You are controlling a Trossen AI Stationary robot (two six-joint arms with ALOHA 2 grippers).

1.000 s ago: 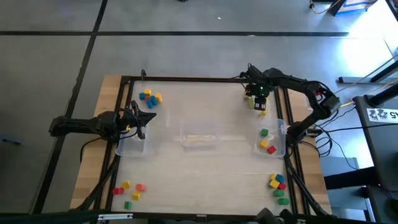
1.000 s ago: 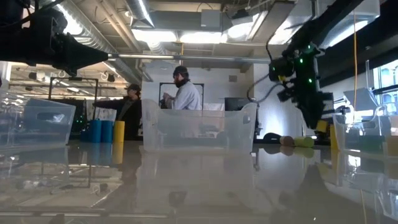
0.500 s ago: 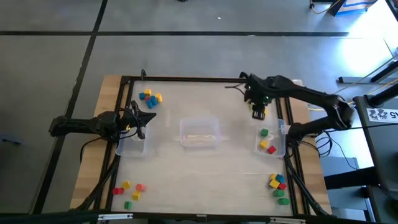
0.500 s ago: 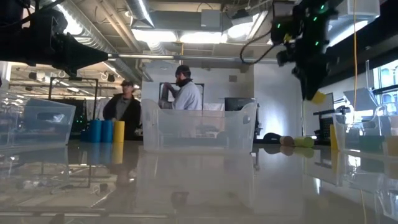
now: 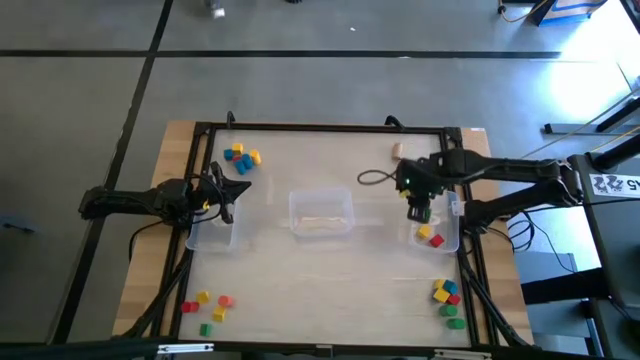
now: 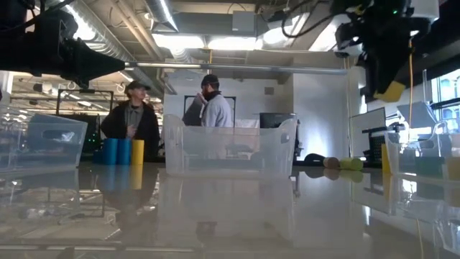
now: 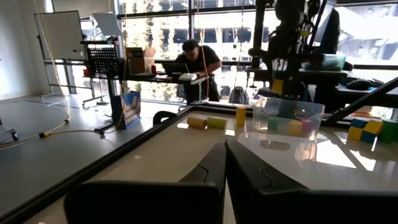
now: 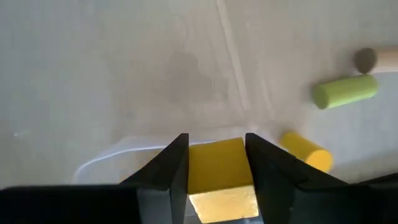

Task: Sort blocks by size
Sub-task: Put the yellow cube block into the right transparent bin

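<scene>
High view: three clear bins sit on the worktop. The right bin [image 5: 437, 232], by the right edge, holds a red and a yellow block [image 5: 431, 237]; the right gripper [image 5: 419, 211] hangs over its far end. The middle bin [image 5: 321, 213] looks bare. The left gripper [image 5: 224, 195] sits over the left bin [image 5: 212, 230], jaws pressed together.

Low view: the right gripper [image 6: 388, 85] hangs high, pinching a yellow cube [image 6: 393, 91].

Right wrist view: the cube [image 8: 217, 170] sits between the fingers [image 8: 168, 167], above a bin rim [image 8: 130, 152]; a green cylinder [image 8: 344, 91] lies beyond.
</scene>
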